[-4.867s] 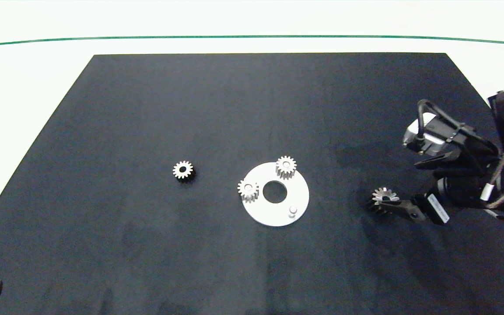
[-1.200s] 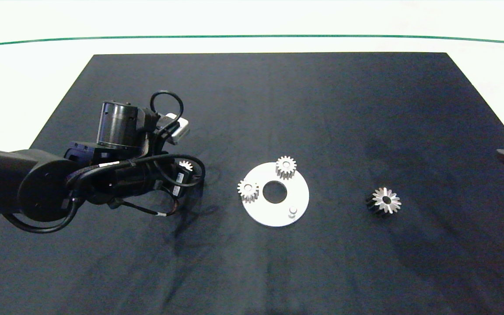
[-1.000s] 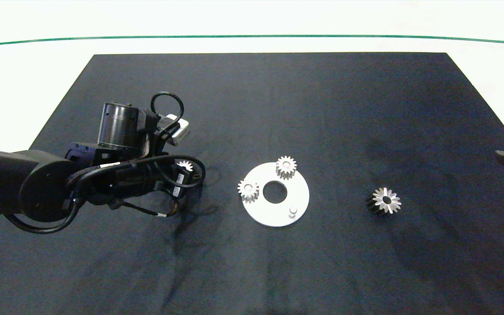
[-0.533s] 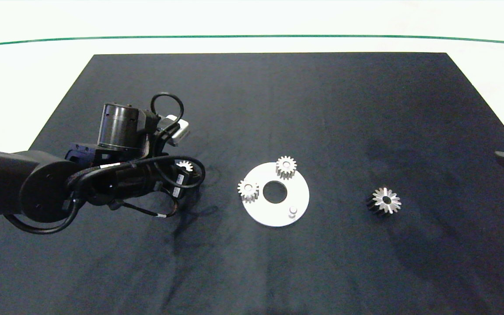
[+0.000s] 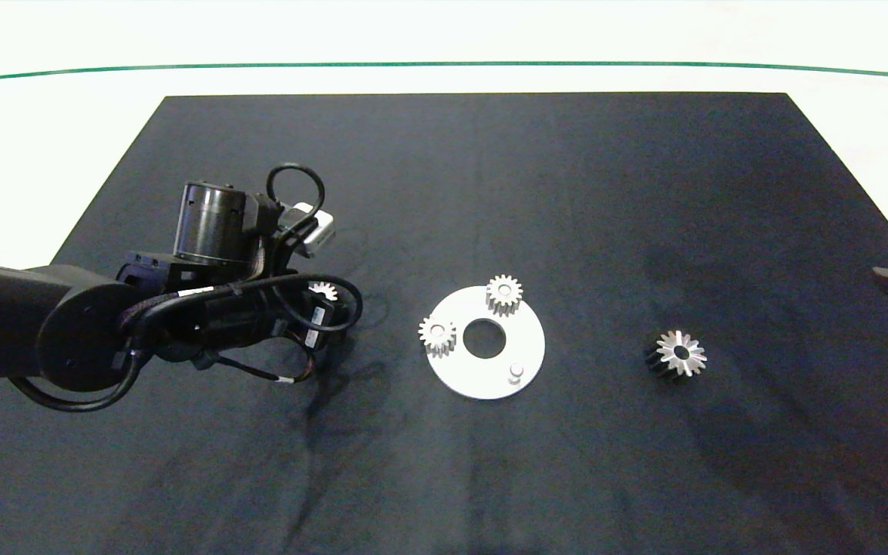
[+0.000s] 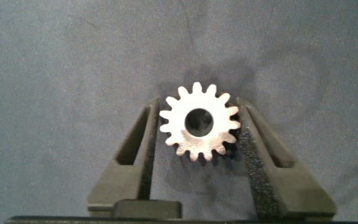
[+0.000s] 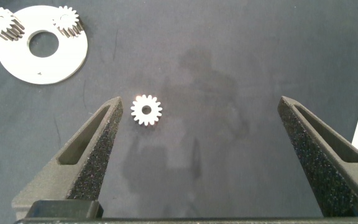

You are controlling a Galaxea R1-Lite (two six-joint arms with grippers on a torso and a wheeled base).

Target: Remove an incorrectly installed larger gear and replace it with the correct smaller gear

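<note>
Presently, a black mat [image 5: 490, 193] covers the table, and all parts lie on it. A white disc [image 5: 525, 366] sits at mid-mat; two spur gears [image 5: 504, 294] are seated on it, and one bare peg [image 5: 516, 372] stands free. The left arm [image 5: 66, 331] reaches in from the left side, and the left gripper [image 6: 199, 127] is set around the smaller gear [image 6: 199, 122], well apart from the disc. Its fingers [image 6: 132, 149] are narrowed until the pads flank the teeth on both sides; firm contact cannot be confirmed, and the gear appears to rest on the mat. The larger gear [image 5: 680, 354] lies alone on the mat to the right of the disc, already removed. The right gripper [image 7: 197, 149] is held wide open and empty at the right edge.

Risks are judged as follows. Grip is taken on tooth tips, so the gear may rotate or slip out during the lift. If the gear is carried tilted, the bore may miss the peg or jam on it. Teeth may clash with the seated gears during lowering.
</note>
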